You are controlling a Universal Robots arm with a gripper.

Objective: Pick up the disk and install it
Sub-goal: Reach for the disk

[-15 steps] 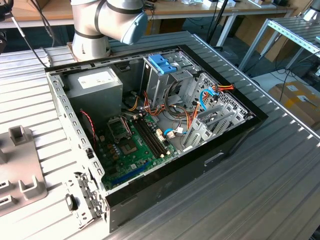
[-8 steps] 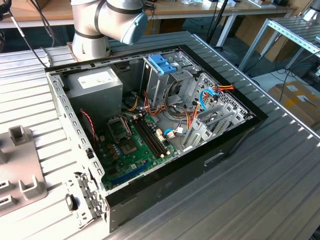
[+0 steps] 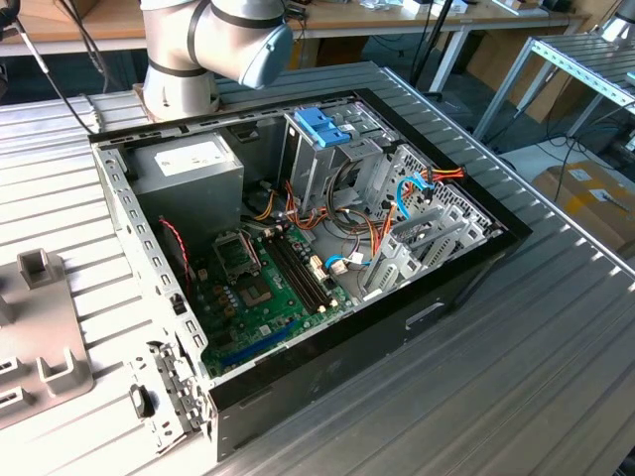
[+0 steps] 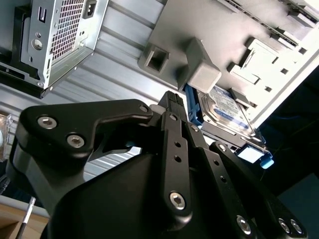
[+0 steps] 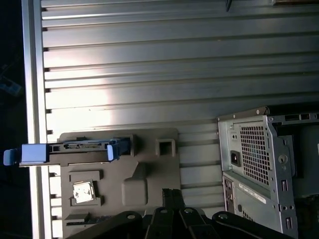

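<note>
Nearest to us in both wrist views were the black links of the gripper (image 4: 172, 98) (image 5: 172, 193). Its jaws stood narrow, pressed close together, with nothing held between them.

Just beyond the fingertips, in the second wrist view, we saw the disk (image 4: 225, 107). Its white-and-blue label faced us and blue rails ran along its edges. It sat at the end of a grey fixture plate (image 4: 224, 30), beside raised grey blocks, and the jaws did not grip it. In the first wrist view the disk (image 5: 75, 148) appeared edge-on along one end of that plate (image 5: 149, 174), with a blue rail tip at each side. A small silver square part (image 5: 83, 191) lay in a recess of the plate.

The plate rested on a table (image 5: 174, 64) of ribbed, pale metal slats that caught bright light. On the same table (image 3: 496, 377) stood an open computer case (image 3: 347, 347), well apart from the disk, with a green motherboard (image 3: 263, 288), a grey power supply (image 3: 189, 164) and a blue latch (image 3: 322, 127) on its drive cage. In the exterior view the plate (image 3: 40, 347) lay at the exterior view's left.

Behind the case rose the arm (image 3: 218, 40). Farther off we saw wooden benches (image 3: 397, 20), a metal frame (image 3: 585, 69) and a cardboard box (image 3: 585, 193) on the floor.
</note>
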